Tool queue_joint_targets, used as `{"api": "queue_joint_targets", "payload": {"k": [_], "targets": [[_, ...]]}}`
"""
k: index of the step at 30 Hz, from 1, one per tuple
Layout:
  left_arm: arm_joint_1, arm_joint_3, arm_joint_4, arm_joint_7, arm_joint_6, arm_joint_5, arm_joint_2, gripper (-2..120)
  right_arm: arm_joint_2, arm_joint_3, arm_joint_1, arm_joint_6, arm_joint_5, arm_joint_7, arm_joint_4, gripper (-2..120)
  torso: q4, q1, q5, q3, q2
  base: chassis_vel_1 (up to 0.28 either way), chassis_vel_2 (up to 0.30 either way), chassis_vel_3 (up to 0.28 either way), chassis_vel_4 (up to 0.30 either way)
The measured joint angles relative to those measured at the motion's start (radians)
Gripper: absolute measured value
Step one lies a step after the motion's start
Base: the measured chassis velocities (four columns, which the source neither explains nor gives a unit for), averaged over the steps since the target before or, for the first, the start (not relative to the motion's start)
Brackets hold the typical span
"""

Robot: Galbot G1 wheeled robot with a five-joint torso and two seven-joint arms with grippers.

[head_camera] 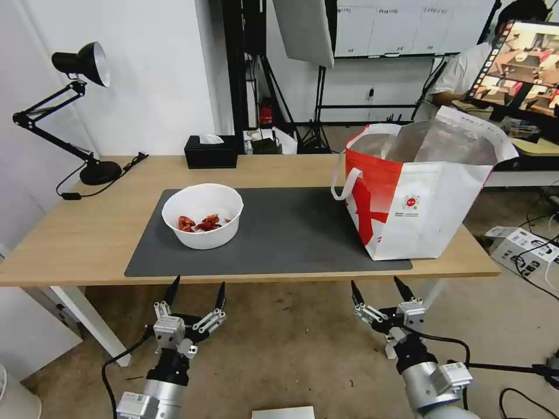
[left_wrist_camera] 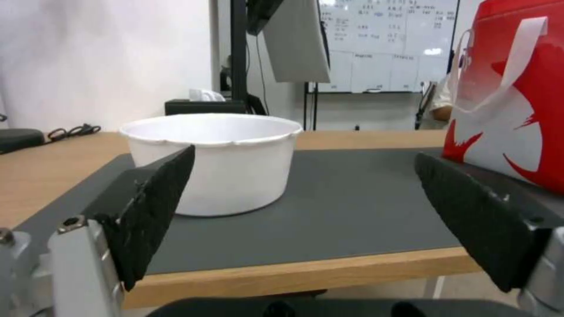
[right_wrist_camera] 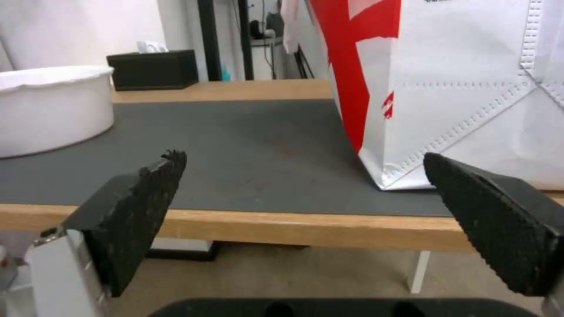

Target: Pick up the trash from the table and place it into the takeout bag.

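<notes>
Bowl (head_camera: 202, 216) with red scraps (head_camera: 201, 223) sits left of takeout bag (head_camera: 422, 192), whose contents appear hidden; left gripper (head_camera: 196, 293) and right gripper (head_camera: 377, 287) hover nearby, released.

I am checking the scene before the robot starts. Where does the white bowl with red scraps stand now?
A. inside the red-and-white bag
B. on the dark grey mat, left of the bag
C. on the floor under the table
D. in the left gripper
B: the white bowl stands on the dark grey mat, apart from the takeout bag at its right.
</notes>
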Motion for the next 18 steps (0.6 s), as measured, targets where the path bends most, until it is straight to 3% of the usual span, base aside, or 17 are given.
{"api": "queue_joint_targets", "payload": {"k": [5, 9, 12, 13, 16, 17, 18], "targets": [[-0.012, -0.016, -0.022, 0.000, 0.019, -0.032, 0.022, 100, 0.000, 0.000, 0.000, 0.000, 0.001, 0.000, 0.000, 100, 0.0001, 0.000, -0.0001, 0.000, 0.000, 0.000, 0.000, 0.000, 0.000], [-0.060, -0.075, -0.067, -0.018, 0.079, -0.097, 0.093, 100, -0.001, 0.000, 0.001, 0.000, 0.002, 0.000, 0.000, 100, 0.0000, 0.000, 0.0000, 0.000, 0.000, 0.000, 0.000, 0.000, 0.000], [-0.107, -0.132, -0.082, -0.033, 0.123, -0.158, 0.180, 100, -0.001, 0.000, 0.001, 0.000, 0.002, 0.001, 0.000, 100, 0.0000, 0.000, -0.0002, 0.000, 0.000, 0.000, 0.000, 0.000, 0.000], [-0.107, -0.132, -0.082, -0.033, 0.123, -0.158, 0.180, 100, -0.001, 0.000, 0.001, 0.000, 0.002, 0.001, 0.000, 100, 0.0000, 0.000, -0.0002, 0.000, 0.000, 0.000, 0.000, 0.000, 0.000], [-0.205, -0.169, -0.076, -0.094, 0.212, -0.305, 0.330, 100, -0.001, 0.000, 0.001, 0.000, 0.003, 0.001, 0.000, 100, 0.0001, 0.000, -0.0001, 0.000, 0.000, 0.000, 0.000, 0.000, 0.000], [-0.205, -0.169, -0.076, -0.094, 0.212, -0.305, 0.330, 100, -0.001, 0.000, 0.001, 0.000, 0.003, 0.001, 0.000, 100, 0.0001, 0.000, -0.0001, 0.000, 0.000, 0.000, 0.000, 0.000, 0.000], [-0.248, -0.168, -0.062, -0.110, 0.239, -0.348, 0.371, 100, -0.001, 0.000, 0.001, 0.000, 0.003, 0.001, 0.000, 100, 0.0001, 0.000, -0.0002, 0.000, 0.000, 0.000, 0.000, 0.000, 0.000]]}}
